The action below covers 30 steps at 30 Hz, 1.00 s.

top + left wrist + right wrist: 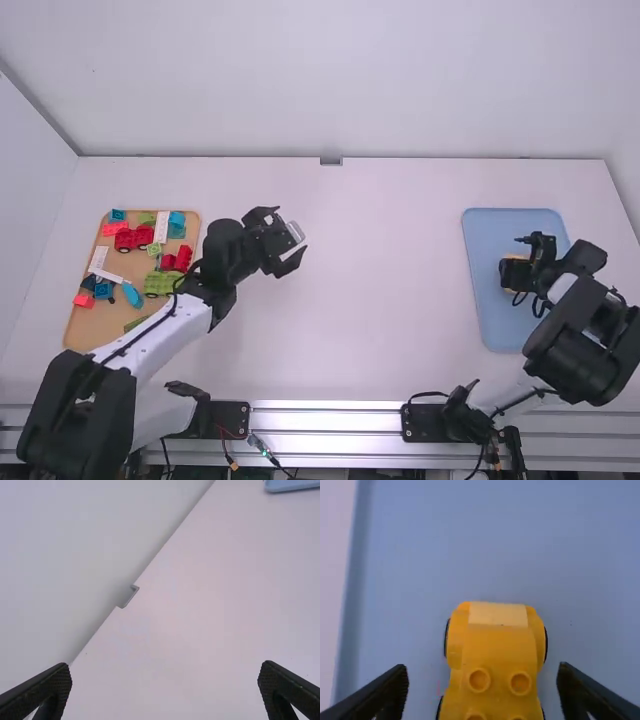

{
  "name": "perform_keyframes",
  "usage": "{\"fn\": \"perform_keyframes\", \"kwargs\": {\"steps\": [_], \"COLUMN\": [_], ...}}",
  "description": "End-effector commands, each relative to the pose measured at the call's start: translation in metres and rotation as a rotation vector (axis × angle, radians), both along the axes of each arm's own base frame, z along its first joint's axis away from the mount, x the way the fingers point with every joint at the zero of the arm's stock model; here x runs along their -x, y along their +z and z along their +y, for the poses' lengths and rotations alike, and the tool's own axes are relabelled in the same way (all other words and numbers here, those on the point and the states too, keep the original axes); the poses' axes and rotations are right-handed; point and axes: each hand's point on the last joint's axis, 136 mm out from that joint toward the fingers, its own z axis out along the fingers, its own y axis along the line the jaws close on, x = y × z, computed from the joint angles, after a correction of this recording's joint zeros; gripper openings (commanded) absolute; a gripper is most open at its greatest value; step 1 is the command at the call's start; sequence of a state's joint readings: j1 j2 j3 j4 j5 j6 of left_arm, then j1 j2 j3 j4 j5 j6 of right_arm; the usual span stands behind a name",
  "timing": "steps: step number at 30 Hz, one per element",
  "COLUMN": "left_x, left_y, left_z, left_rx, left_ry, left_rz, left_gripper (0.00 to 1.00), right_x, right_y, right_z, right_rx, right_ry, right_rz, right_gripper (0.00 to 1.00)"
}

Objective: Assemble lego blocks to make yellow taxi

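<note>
My right gripper (520,262) is over the blue tray (492,325) at the right, above a yellow toy car partly hidden beneath it. In the right wrist view the car (495,645) has dark wheels and round studs on top, and my right gripper (482,692) stands open with one finger on each side, apart from it. My left gripper (292,250) is held left of the table's middle; in the left wrist view the left gripper (165,690) is open with nothing between its fingers.
An orange-brown tray (75,325) at the left holds several red, green, blue and white blocks. The left arm reaches past its right side. A small grey bracket (331,161) sits at the table's far edge.
</note>
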State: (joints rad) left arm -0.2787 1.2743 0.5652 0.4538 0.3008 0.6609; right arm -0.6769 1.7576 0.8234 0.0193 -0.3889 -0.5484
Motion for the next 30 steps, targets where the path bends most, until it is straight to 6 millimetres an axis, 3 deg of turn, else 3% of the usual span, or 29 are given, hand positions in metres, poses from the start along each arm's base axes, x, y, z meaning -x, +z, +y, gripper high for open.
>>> {"fn": "perform_keyframes", "kwargs": {"steps": [1,3,7,11,15,17,20,23,24,28,30], "left_x": [0.0,0.0,-0.002,-0.007,-0.011,-0.012,-0.013,-0.011,-0.01,0.012,0.021], "left_y": [-0.003,-0.003,0.003,0.019,0.042,0.057,0.077,0.103,0.104,0.15,0.162], "left_z": [0.003,0.003,0.002,0.001,0.0,0.0,0.008,0.036,0.037,0.056,0.059], "left_rx": [0.01,0.01,0.018,0.108,0.248,0.306,0.394,0.447,0.449,0.485,0.5], "left_ry": [0.016,0.017,0.015,0.044,0.084,0.098,0.17,0.348,0.353,0.402,0.394], "left_rz": [0.016,0.014,-0.008,-0.013,0.013,0.019,0.05,0.06,0.059,-0.041,-0.071], "left_gripper": [0.99,0.99,0.99,0.99,0.99,0.99,0.99,0.99,0.99,0.99,0.99], "right_x": [0.001,0.002,-0.004,-0.007,-0.017,-0.022,-0.027,-0.034,-0.034,-0.029,-0.026], "right_y": [-0.004,-0.005,0.006,0.043,0.099,0.135,0.172,0.22,0.224,0.274,0.284], "right_z": [-0.003,-0.006,0.0,0.002,0.017,0.033,0.054,0.091,0.095,0.15,0.163], "right_rx": [-0.006,-0.005,0.005,0.041,0.087,0.107,0.137,0.182,0.186,0.254,0.281], "right_ry": [-0.033,-0.062,-0.039,-0.039,0.0,0.04,0.091,0.182,0.191,0.343,0.393], "right_rz": [0.02,0.03,0.022,0.034,0.015,-0.026,-0.083,-0.184,-0.195,-0.337,-0.37], "right_gripper": [0.84,1.0,0.99,0.99,0.99,0.99,0.99,0.99,0.99,0.99,0.99]}}
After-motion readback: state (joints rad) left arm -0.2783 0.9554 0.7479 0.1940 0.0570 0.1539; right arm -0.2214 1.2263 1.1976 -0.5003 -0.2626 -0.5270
